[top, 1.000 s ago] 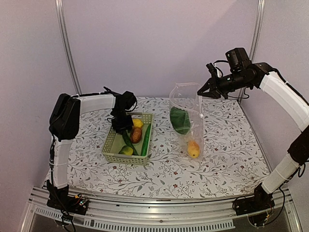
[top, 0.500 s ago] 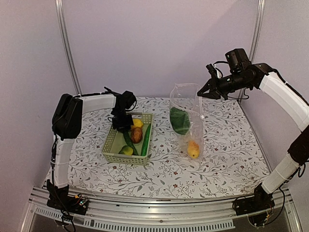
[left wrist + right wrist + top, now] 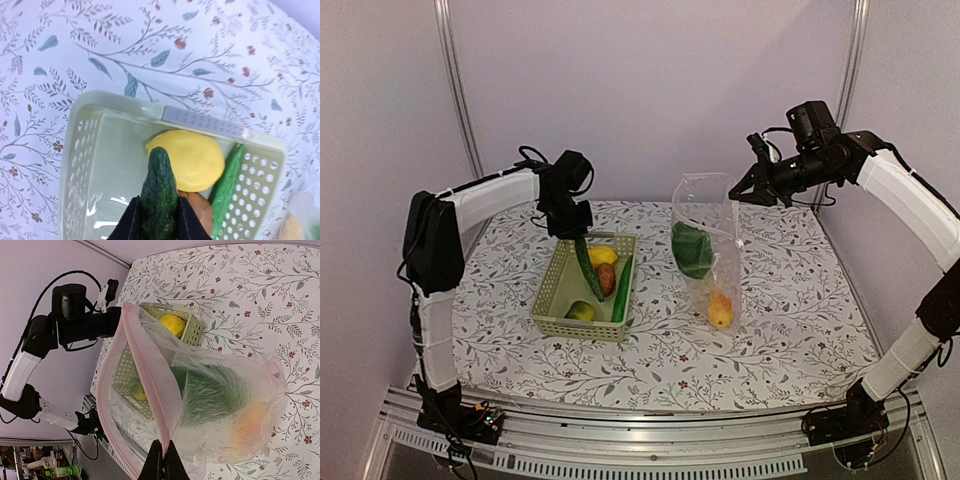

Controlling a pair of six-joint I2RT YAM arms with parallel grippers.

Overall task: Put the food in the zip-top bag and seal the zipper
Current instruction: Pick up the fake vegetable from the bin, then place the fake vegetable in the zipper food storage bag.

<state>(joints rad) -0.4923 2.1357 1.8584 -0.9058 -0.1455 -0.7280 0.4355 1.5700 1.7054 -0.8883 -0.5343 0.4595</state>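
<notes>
My left gripper [image 3: 575, 228] is shut on a dark green cucumber [image 3: 586, 267] and holds it up over the pale green basket [image 3: 552, 290]; the wrist view shows the cucumber [image 3: 159, 192] pinched between the fingers. In the basket lie a yellow lemon [image 3: 187, 160], a reddish-brown round piece [image 3: 607, 279], a lighter green long piece [image 3: 622, 289] and a small green-and-yellow piece. My right gripper [image 3: 736, 191] is shut on the pinkish zipper [image 3: 150, 385] and holds the clear zip-top bag [image 3: 708, 245] upright with its mouth open. The bag holds a leafy green [image 3: 693, 249] and an orange-yellow piece [image 3: 720, 308].
The floral tablecloth [image 3: 770, 330] covers the table. The basket stands left of the bag with a gap between them. Purple walls and metal posts [image 3: 458, 95] close in the back and sides.
My left gripper has risen out of the basket with the dark cucumber in it, and the left arm has straightened upward. The right arm and the bag have stayed still.
</notes>
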